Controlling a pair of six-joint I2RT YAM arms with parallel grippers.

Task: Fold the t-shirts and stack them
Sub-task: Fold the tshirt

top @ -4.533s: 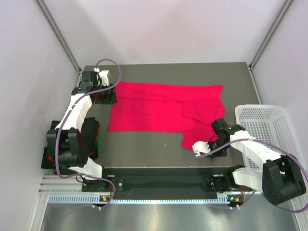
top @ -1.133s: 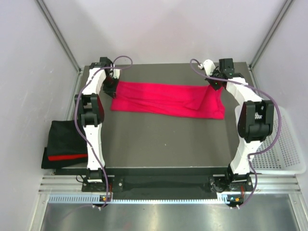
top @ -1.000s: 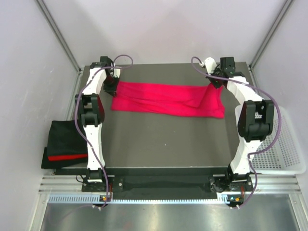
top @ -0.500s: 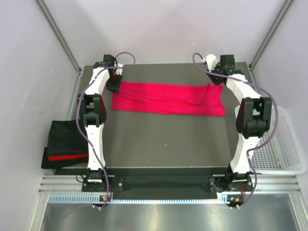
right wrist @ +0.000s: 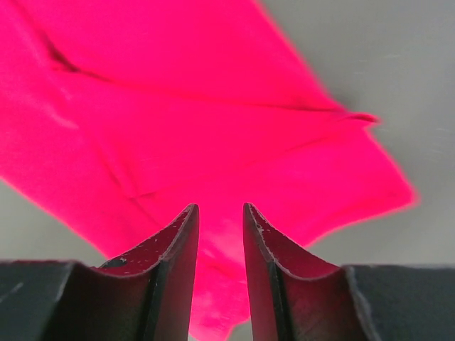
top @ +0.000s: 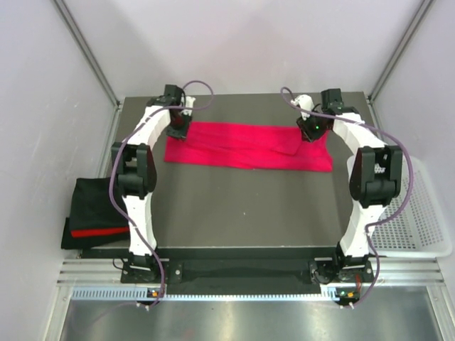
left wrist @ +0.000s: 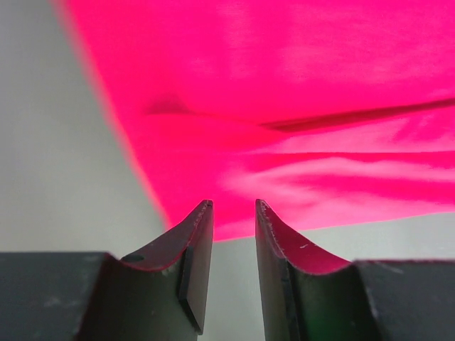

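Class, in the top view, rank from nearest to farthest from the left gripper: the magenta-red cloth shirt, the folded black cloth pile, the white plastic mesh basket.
1. Magenta-red cloth shirt, beside the left gripper, far side.
2. Folded black cloth pile, left of the table, near.
3. White plastic mesh basket, far right.

One magenta t-shirt (top: 242,145); one folded pile (top: 96,207); one mesh basket (top: 424,213); two end effectors (top: 177,132) (top: 308,131).

The magenta-red t-shirt (top: 249,145) lies flat at the table's (top: 242,213) 12 o'clock, folded lengthwise into a long, softly creased band running from 10 towards 2; the pile (top: 96,206) sits at 8 o'clock, folded black shirt uppermost, a red edge (top: 92,233) showing beneath.
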